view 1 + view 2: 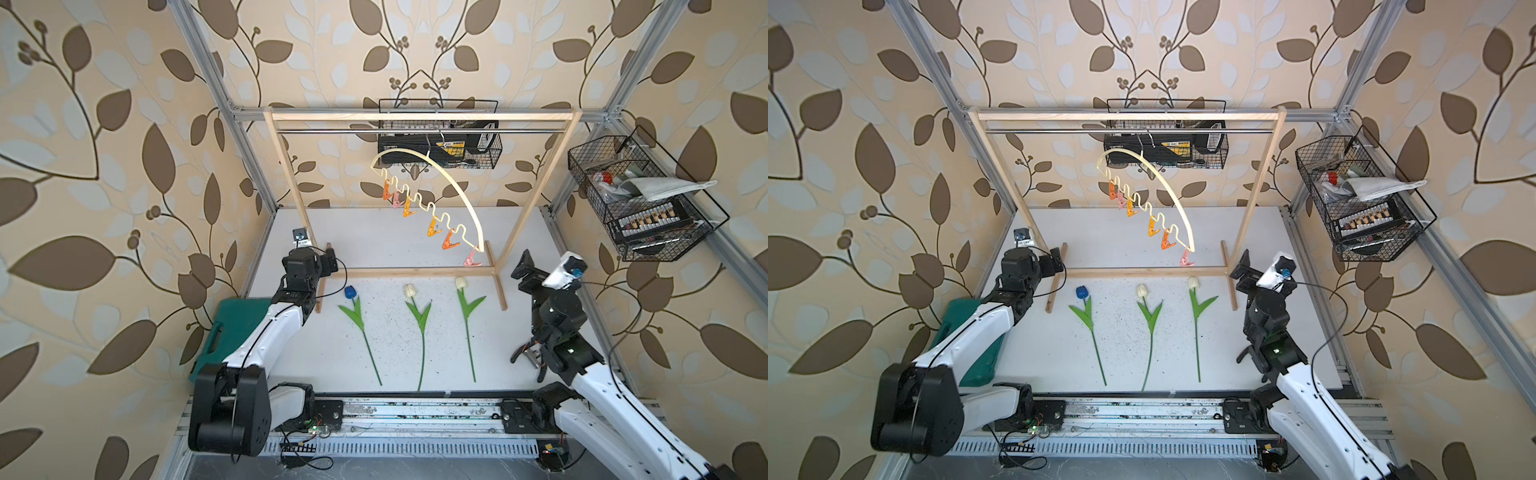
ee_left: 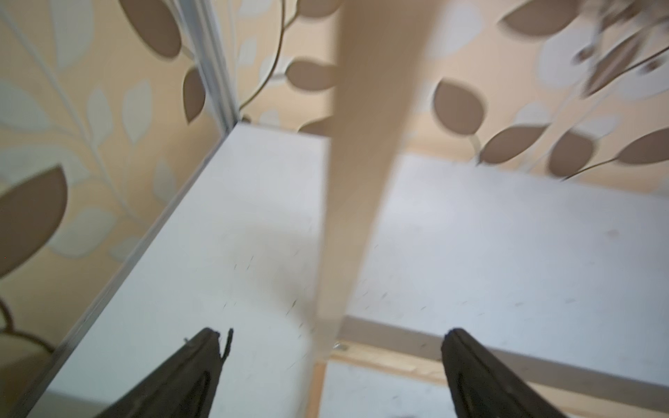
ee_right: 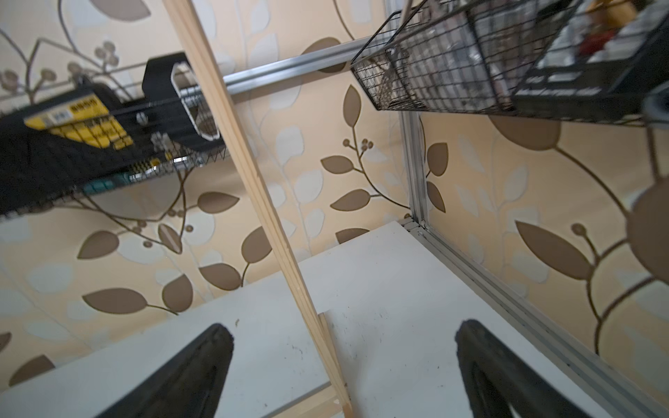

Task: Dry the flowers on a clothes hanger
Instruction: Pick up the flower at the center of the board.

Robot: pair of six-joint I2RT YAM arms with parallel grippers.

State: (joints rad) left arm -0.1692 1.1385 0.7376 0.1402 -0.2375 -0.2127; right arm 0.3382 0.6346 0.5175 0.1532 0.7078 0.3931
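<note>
Nothing is done yet. The three flowers [image 1: 410, 290] lie flat on the worktop [image 1: 316, 353], in front of the rack [image 1: 415, 116]. The hanger [image 1: 454, 179] hangs from the rack, its clips [image 1: 433, 230] all free. The left end effector [image 2: 333, 331] and the right end effector [image 3: 345, 325] are released and empty.

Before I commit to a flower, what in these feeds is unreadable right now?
- Flowers: in neither wrist view; both cameras look beyond them, at the wooden rack and walls.
- Hook of the clothes hanger: in both top views, thin, lost against the wire basket behind.
- Clips: too small in the top views to tell open or shut.
- Left wrist view: blurred throughout.
</note>
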